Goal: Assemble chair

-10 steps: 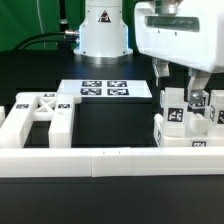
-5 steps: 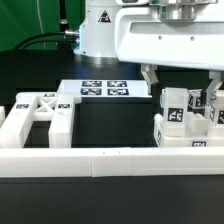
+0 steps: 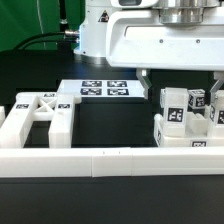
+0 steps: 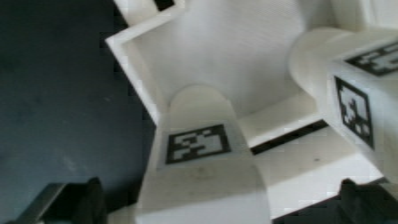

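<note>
Setting: robotics laboratory test bench. Indicators: a white robot arm base (image 3: 103,30) stands at the rear of a black table (image 3: 110,125). A marker board (image 3: 105,89) with square tags lies flat on the table. White parts (image 3: 185,128) carry similar tags. A white rail (image 3: 100,160) runs along the front. Cables (image 3: 45,40) run before a green backdrop (image 3: 20,15).

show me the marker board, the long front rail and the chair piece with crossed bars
marker board (image 3: 104,89), exterior view, centre between its four tags
long front rail (image 3: 110,162), exterior view, middle of its front face
chair piece with crossed bars (image 3: 40,103), exterior view, where the bars cross
</note>
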Controlling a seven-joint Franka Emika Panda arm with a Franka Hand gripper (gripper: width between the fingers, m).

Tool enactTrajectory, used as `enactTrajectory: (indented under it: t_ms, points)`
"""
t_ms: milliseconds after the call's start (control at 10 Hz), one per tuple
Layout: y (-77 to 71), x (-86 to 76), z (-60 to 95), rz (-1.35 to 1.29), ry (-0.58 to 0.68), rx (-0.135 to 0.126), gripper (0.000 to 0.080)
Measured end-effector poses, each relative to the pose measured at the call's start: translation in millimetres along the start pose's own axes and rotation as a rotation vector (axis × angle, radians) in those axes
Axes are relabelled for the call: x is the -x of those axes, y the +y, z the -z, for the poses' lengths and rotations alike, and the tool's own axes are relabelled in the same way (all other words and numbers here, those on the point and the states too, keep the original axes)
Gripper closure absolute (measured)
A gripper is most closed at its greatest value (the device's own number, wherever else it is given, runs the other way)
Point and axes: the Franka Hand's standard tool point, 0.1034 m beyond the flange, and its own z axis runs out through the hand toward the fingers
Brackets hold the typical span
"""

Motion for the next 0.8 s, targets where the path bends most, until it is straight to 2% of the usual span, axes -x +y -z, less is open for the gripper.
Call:
enactTrajectory:
  t_ms: [200, 400, 500, 600, 700, 800]
  points:
    - [0.9, -0.4, 0.0, 0.134, 0.000, 0.000, 0.0150]
    - [1.1, -0.5, 0.1, 0.156, 0.000, 0.000, 0.0150]
    - [1.9, -1.0, 0.1, 0.157, 0.000, 0.000, 0.0239]
    - [1.9, -0.9, 0.1, 0.157, 0.000, 0.000, 0.0374]
    - [1.9, -0.9, 0.1, 0.157, 0.000, 0.000, 0.0374]
    - [2.2, -1.1, 0.2, 0.156, 0.000, 0.000, 0.0514]
